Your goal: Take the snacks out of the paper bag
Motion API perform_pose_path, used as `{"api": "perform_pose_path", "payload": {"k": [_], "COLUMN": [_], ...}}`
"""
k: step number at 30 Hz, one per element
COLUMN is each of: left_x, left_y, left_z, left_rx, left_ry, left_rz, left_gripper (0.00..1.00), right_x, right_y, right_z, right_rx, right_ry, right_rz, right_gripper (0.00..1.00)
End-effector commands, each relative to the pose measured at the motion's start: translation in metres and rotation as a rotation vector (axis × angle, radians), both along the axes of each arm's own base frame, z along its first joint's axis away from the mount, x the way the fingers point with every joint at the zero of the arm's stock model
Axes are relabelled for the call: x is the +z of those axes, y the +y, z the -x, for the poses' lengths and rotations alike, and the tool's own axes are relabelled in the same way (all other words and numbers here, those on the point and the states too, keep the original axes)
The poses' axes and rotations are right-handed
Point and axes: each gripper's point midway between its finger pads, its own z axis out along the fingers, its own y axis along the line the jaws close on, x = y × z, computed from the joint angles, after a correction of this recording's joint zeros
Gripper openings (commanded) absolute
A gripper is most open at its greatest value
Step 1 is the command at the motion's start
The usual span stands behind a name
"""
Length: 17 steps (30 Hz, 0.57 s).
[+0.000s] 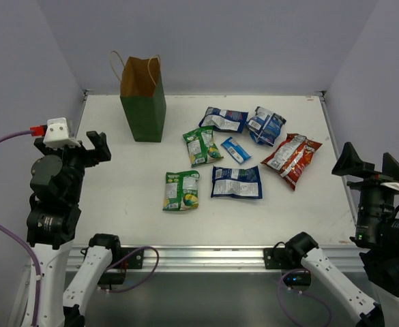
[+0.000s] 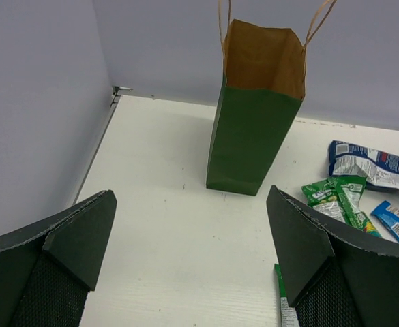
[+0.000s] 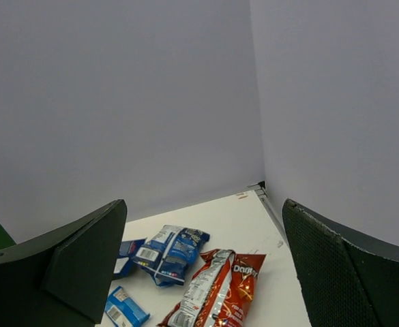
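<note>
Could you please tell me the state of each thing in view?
paper bag: upright, mouth open
green packets: lying on table, outside bag
blue-and-white packets: lying on table, outside bag
small blue bar: lying on table, outside bag
red-orange chip bag: lying on table, outside bag
left gripper: open, empty
right gripper: open, empty

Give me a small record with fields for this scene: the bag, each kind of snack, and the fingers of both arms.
bag: upright, far left of the table, mouth open; inside bottom not visible
count on table: seven, all outside the bag
green packets: two, nearest the bag
blue-white packets: three
blue bar: one, in the middle of the group
red chip bag: one, rightmost
left fingers: open, empty, facing the bag
right fingers: open, empty
</note>
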Motion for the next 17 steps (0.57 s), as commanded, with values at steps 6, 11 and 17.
{"api": "perform_pose_path", "payload": {"k": [6,11,17], "left_x": [0.000,-0.018,-0.025], "left_y": [-0.006,-0.011,-0.017], "left_z": [-0.014,-0.019,-0.022], "left_rx": [-0.022,-0.051,-0.079], "left_ry": [-0.006,0.042,0.075], "left_rz": [0.004,-0.010,0.009], "left_gripper": [1.00,1.00,1.00], "right_x": [-0.013,-0.020,-0.033], "right_y": [0.002,0.014,0.034], "right_z": [0.010,0.010,0.000], "right_rx": [0.051,0.127,0.209], "right_ry": [0.013,0.022,0.092], "right_rz": [-0.036,-0.071,-0.101], "right_gripper": [0.99,0.99,0.99]}}
